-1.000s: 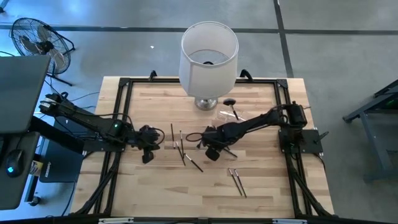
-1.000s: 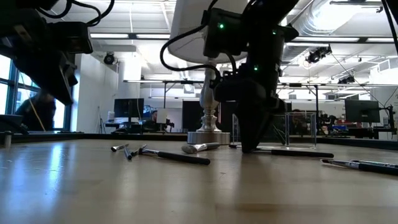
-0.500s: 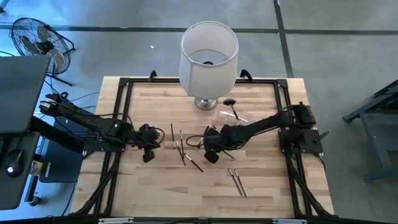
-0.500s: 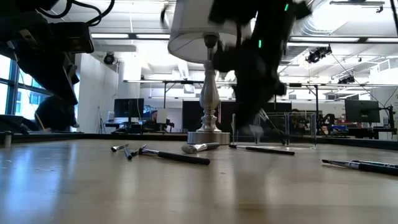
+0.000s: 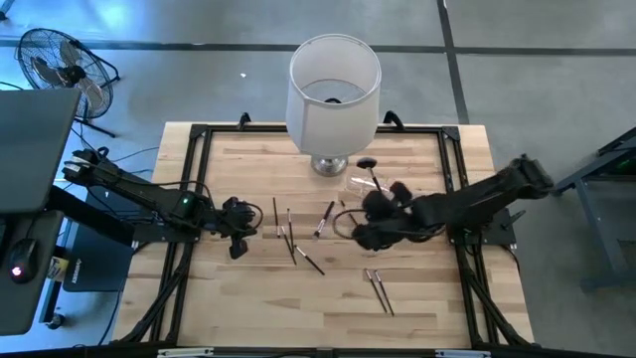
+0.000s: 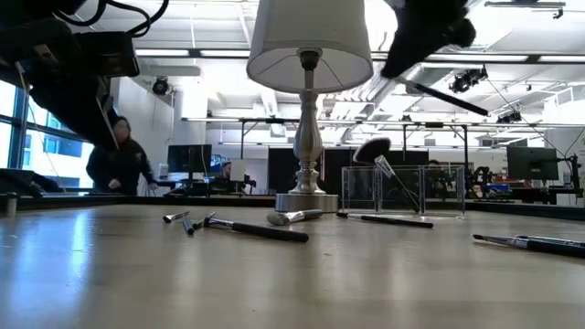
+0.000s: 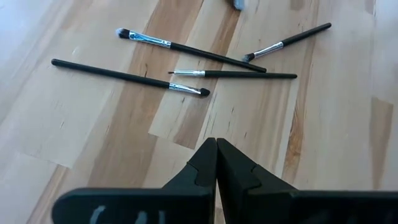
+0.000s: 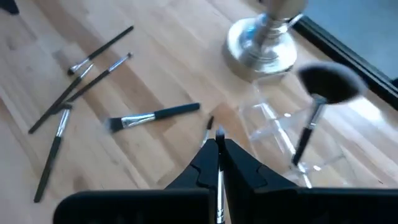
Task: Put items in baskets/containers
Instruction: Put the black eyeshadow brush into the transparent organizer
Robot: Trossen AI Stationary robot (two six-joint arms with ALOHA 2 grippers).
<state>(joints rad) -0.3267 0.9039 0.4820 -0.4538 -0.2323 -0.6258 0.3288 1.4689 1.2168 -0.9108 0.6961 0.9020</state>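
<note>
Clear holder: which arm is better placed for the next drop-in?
Right. The right gripper is shut on a thin brush, raised beside the clear holder where the fluffy brush already stands. The left gripper waits shut, empty, across the table.

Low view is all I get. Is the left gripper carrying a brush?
Observer: No. In its wrist view the left gripper is shut with nothing between the fingers.
Operator: Any brushes near it?
Observer: Four brushes lie on the table ahead of it.
Operator: Is the right one over the box?
Observer: Not quite. The right gripper, shut on a thin brush, has the clear box just ahead of it, with a fluffy brush standing inside.
</note>
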